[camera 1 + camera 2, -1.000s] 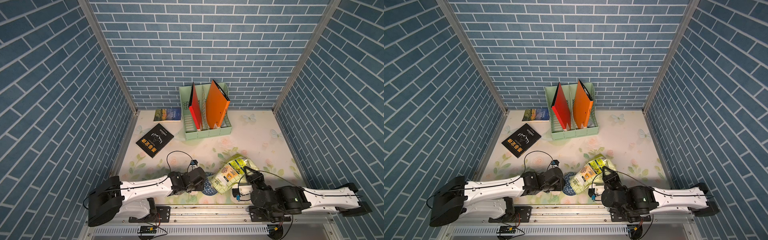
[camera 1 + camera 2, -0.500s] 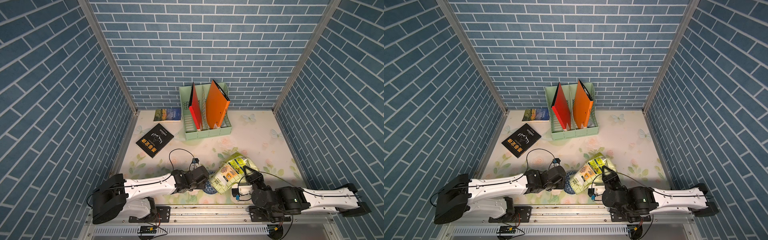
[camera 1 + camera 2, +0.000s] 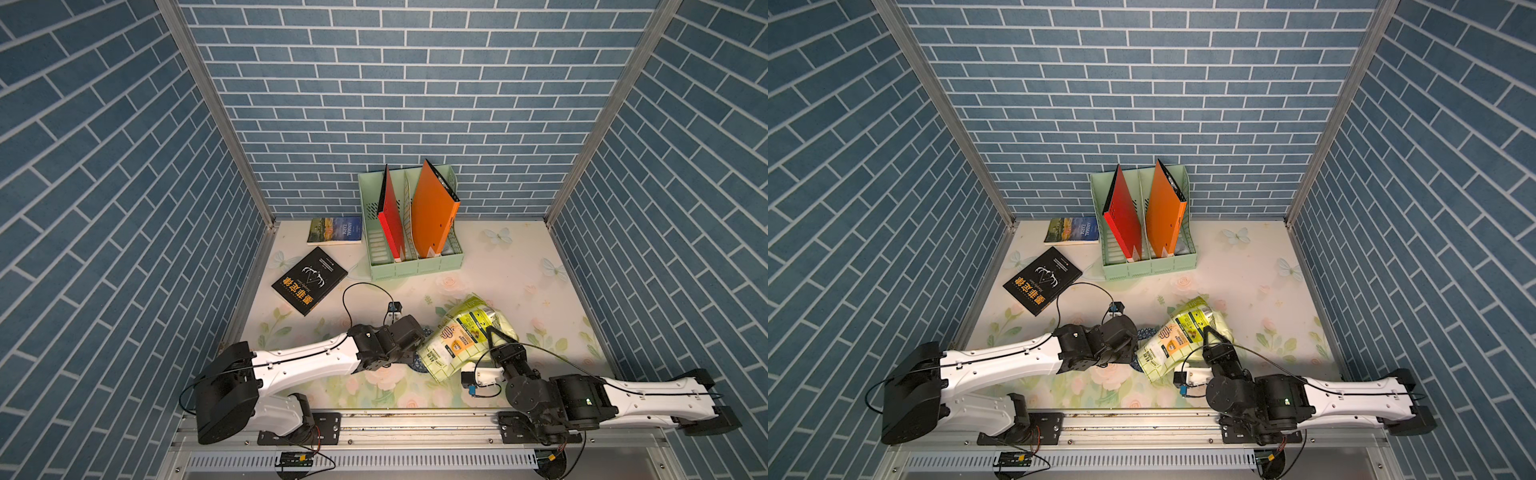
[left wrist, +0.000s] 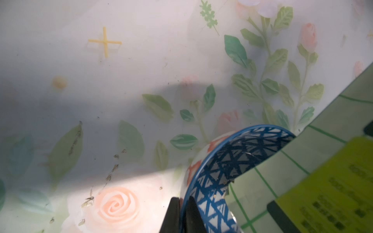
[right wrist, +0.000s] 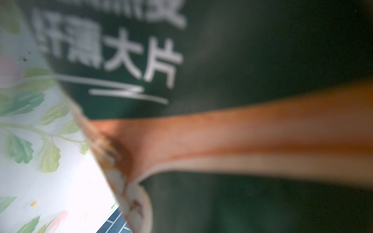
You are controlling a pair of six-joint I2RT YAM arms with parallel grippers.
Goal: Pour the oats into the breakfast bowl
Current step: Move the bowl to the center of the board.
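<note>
The left gripper (image 4: 182,203) is closed on the rim of the small round ceramic bowl (image 4: 232,161) with blue triangle pattern and blue rim, one black finger on each side of it. The bowl is held a little above the near middle of the flowered table cover (image 3: 498,270), and in both top views it is mostly hidden. The right gripper (image 3: 492,334) grips the flexible green-checked oats pouch (image 3: 457,345) at its right side. The pouch is tilted, and its near-left end lies over the right part of the bowl.
</note>
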